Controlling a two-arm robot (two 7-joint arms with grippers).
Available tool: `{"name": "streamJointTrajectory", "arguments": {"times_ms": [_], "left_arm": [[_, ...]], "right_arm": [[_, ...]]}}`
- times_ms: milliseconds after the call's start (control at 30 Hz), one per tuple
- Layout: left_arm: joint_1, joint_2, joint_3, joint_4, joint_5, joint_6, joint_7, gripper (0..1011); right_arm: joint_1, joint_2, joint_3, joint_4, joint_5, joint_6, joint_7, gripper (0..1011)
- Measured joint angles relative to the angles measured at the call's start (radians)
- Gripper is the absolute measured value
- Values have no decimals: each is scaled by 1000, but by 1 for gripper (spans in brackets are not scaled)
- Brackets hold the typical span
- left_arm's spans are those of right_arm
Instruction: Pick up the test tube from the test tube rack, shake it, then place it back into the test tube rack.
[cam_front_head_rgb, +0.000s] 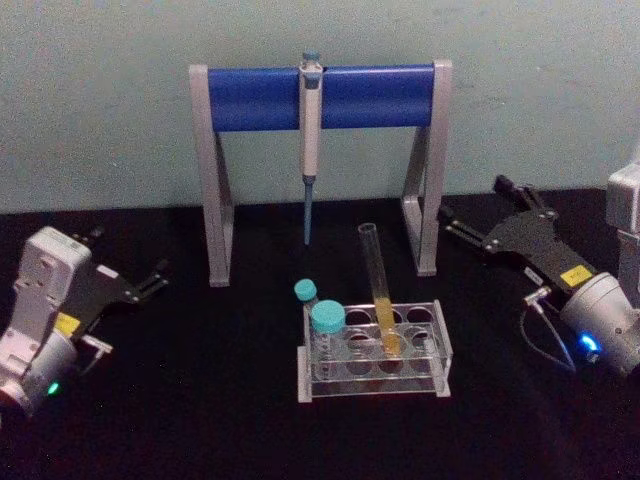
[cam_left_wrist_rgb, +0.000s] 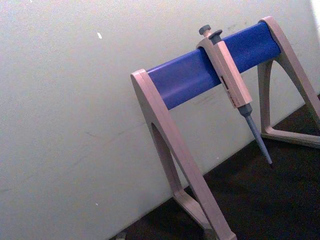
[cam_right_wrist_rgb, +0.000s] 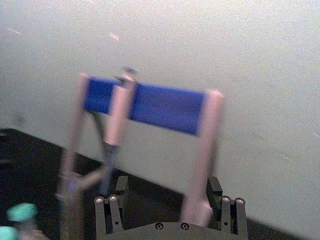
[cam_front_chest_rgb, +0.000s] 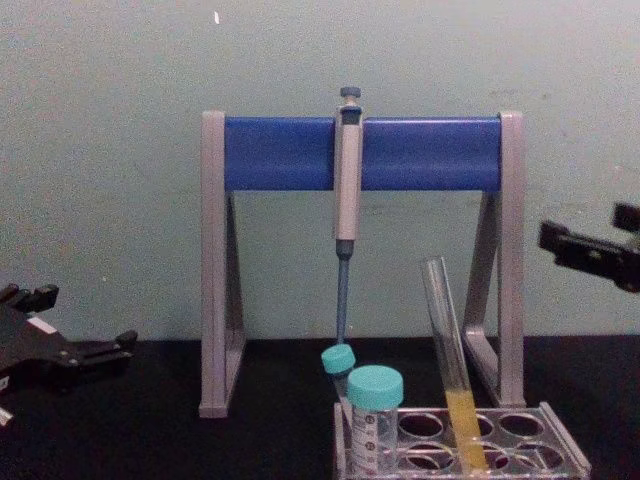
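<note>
At mid-table, the test tube rack (cam_front_head_rgb: 375, 350) carries the test tube (cam_front_head_rgb: 380, 300), which leans in a middle hole with yellow-orange liquid low in it, beside two teal-capped vials (cam_front_head_rgb: 327, 320). Behind stands the pipette stand (cam_front_head_rgb: 320, 95) with a pipette (cam_front_head_rgb: 310, 130) hanging from its blue bar. Both arms sit well apart from the rack: the left gripper (cam_front_head_rgb: 150, 281) at the left with fingers spread, the right gripper (cam_front_head_rgb: 475, 215) at the right, also spread. Pickup has not begun, by my reading. Next, one gripper needs to reach over and close on the tube's bare upper glass, clear of the vials.
</note>
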Motion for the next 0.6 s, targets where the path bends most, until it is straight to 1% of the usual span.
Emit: {"name": "streamJointTrajectory", "arguments": {"times_ms": [33,67,167,233,367,600], "left_arm": [[0,0,0,0,0,0,0,1001],[0,0,0,0,0,0,0,1001],[0,0,0,0,0,0,0,1001],[0,0,0,0,0,0,0,1001],[0,0,0,0,0,0,0,1001],[0,0,0,0,0,0,0,1001]], "right_arm": [[-6,-5,5,-3,-8,13,-26,1000],[-16,-16,14,-8,-23,42,-70,1000],[-28,-32,26,-10,-37,87,-123,1000],[-40,-48,34,-6,-48,137,-163,1000],[-49,-62,39,9,-51,183,-177,1000],[-46,-84,40,55,-55,236,-174,1000]]}}
